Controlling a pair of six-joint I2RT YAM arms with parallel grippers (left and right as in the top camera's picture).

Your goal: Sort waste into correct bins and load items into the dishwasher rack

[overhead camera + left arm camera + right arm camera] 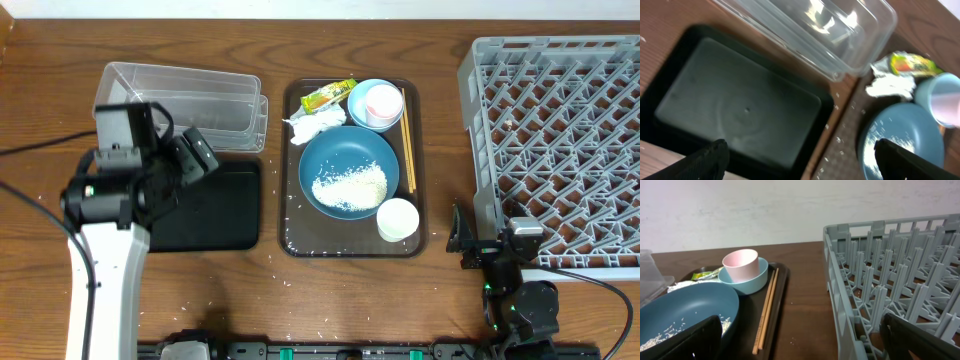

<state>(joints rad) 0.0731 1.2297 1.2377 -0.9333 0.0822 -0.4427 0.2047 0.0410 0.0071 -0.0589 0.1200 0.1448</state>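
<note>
On the brown serving tray lie a dark blue plate with white rice, a light blue bowl holding a pale pink cup, a white cup, chopsticks, a crumpled napkin and a yellow-green wrapper. My left gripper is open and empty, above the black tray beside the clear tub. My right gripper is open and empty, low at the front left corner of the grey rack.
The left wrist view shows the black tray, clear tub, napkin and plate. The right wrist view shows chopsticks, bowl and the rack wall. Stray rice grains dot the wood near the serving tray.
</note>
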